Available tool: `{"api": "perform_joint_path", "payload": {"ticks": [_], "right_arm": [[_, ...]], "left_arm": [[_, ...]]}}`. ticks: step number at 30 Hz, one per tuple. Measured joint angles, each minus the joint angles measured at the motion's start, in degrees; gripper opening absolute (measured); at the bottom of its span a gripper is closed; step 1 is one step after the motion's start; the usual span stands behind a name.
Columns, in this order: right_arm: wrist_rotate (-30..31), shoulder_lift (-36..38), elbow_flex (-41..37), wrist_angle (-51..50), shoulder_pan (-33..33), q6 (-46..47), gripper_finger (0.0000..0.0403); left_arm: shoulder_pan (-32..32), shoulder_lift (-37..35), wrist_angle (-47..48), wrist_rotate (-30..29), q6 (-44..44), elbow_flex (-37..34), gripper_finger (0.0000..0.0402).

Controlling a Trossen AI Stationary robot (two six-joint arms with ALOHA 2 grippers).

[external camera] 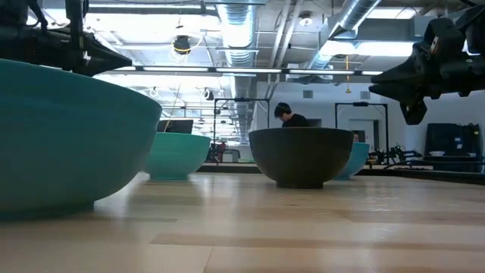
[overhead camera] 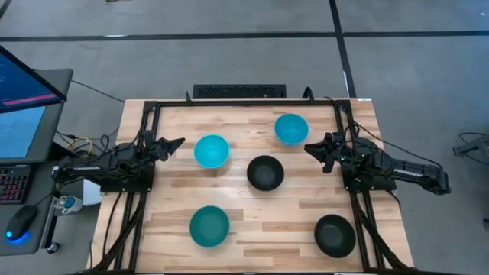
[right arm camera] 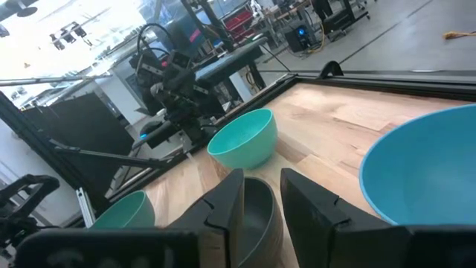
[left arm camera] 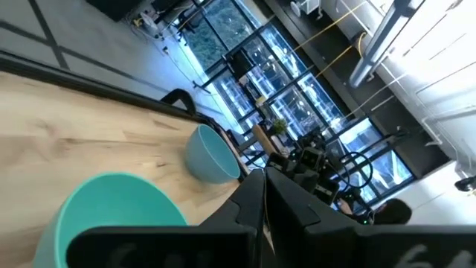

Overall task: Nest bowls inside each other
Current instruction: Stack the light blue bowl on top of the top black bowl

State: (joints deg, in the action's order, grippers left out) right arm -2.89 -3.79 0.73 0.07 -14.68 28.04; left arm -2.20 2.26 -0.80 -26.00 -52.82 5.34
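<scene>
Black centre bowl [overhead camera: 265, 173] is sitting mid-table, serving as the landmark. Cyan bowl [overhead camera: 212, 151] is lying just to its left, another cyan bowl [overhead camera: 291, 128] is sitting beyond it toward the far right. Teal bowl [overhead camera: 209, 226] is resting nearer the front, left of it, and a second black bowl [overhead camera: 335, 234] is sitting at the front right. All five are standing apart, none nested. Left gripper [overhead camera: 174, 143] is hovering left of the cyan bowl, fingers pressed together, holding nothing. Right gripper [overhead camera: 312, 148] is hanging right of the centre bowl, fingers slightly spread, empty.
</scene>
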Motion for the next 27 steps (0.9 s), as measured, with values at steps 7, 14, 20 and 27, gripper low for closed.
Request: {"api": "perform_joint_path", "payload": {"ticks": [7,14,20,27], "right_arm": [[6.48,0.0,-0.02,13.51,-1.1,14.19,0.0114],[8.9,0.02,0.04,22.91,-2.67,20.0,0.0114],[7.9,-0.05,1.29,16.81,-2.03,18.94,0.0114],[21.59,-11.37,20.12,-16.49,0.66,0.19,0.0138]], "left_arm": [[0.0,0.0,0.0,0.0,-0.84,0.0,0.0004],[0.0,0.0,0.02,0.39,3.12,0.0,0.0004],[-0.05,0.0,0.14,6.66,-0.91,0.16,0.0004],[-0.36,12.48,12.39,9.56,12.1,14.36,0.0]]}}
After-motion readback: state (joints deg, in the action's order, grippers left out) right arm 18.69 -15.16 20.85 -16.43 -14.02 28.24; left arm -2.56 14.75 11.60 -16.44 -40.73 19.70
